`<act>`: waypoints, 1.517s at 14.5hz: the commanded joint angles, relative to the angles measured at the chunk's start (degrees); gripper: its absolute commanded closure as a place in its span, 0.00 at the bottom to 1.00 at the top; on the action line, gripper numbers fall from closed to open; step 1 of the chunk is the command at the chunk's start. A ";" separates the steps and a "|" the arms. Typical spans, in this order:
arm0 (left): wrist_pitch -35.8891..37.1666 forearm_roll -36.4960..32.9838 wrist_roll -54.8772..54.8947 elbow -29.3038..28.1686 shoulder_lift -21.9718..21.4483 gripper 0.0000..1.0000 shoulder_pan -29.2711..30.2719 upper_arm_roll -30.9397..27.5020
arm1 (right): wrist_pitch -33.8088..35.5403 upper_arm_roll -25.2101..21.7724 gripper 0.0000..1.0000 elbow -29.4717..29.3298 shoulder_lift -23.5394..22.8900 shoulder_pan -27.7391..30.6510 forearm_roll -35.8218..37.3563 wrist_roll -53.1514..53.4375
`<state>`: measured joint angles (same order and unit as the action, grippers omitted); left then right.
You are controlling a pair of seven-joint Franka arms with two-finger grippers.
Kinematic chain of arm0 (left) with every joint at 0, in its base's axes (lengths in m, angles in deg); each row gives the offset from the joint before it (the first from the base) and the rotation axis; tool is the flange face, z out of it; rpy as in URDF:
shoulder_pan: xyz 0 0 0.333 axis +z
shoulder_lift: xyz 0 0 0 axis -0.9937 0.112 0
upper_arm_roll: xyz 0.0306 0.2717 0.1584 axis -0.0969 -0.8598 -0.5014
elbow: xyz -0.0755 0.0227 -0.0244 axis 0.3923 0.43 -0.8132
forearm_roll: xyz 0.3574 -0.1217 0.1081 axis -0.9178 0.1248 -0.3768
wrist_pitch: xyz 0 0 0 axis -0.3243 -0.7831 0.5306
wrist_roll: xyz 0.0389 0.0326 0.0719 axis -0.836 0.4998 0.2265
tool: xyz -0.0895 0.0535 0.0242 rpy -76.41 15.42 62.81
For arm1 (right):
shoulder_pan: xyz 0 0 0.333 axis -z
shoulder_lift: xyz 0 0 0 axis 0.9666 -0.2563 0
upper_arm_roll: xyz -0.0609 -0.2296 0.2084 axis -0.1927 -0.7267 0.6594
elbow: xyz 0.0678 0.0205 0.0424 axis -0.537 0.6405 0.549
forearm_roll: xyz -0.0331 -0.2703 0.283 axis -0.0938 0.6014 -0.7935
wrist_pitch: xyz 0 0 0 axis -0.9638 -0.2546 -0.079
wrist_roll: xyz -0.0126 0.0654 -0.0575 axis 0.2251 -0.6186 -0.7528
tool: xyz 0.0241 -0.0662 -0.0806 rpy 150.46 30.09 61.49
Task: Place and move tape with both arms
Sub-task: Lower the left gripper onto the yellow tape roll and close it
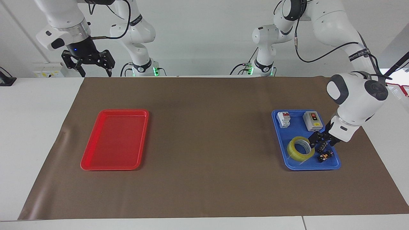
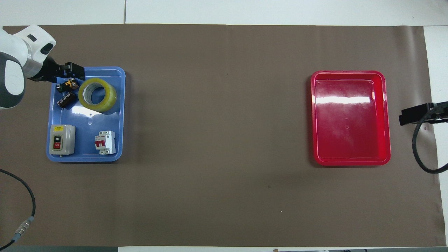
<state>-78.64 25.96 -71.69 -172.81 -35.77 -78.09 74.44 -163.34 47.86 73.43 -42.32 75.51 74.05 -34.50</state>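
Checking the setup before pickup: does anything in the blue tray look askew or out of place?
Nothing stands out. The translucent yellow tape roll lies flat in the blue plastic tray, beside two small black components. The open left gripper hangs over them.

Bright, even overhead light; white glare streaks the red tray [image 2: 343,99]; focus sharp.

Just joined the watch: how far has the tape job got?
Nothing is done yet: the tape lies in the blue tray and the red tray holds nothing. In hand: the left claw, open, is low over the blue tray beside the tape, not gripping it. The right claw, open, waits above the mat's edge at its own end. Left: grasping, moving and placing the tape.
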 commanded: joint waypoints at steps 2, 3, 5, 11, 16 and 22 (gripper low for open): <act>-4.70 -0.66 -0.17 -5.89 -0.06 0.00 1.02 0.24 | -0.84 0.36 0.00 1.81 1.48 0.78 -0.16 -0.68; -4.79 -0.66 -0.35 -6.07 0.03 0.00 1.02 0.24 | -0.92 0.36 0.00 1.81 1.48 0.78 -0.25 -0.68; -6.71 -0.66 -0.44 -7.91 0.38 0.00 1.11 0.24 | -0.84 0.36 0.00 1.81 1.48 0.69 -0.25 -0.68; -8.92 -0.66 -1.93 -11.60 -0.23 0.09 0.94 0.24 | -0.75 0.27 0.00 1.81 1.48 0.78 -0.25 -0.68; -8.84 -0.66 -1.50 -11.43 -0.67 1.00 0.94 0.24 | -0.66 0.36 0.00 1.81 1.57 0.78 -0.25 -0.59; -3.76 -0.75 -1.49 -8.55 -4.62 1.00 0.76 0.24 | -0.49 0.36 0.00 1.81 1.57 0.78 -0.25 -0.68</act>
<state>-85.52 25.95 -72.79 -181.74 -36.88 -77.45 74.53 -163.33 47.85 73.49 -42.27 75.52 74.05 -34.50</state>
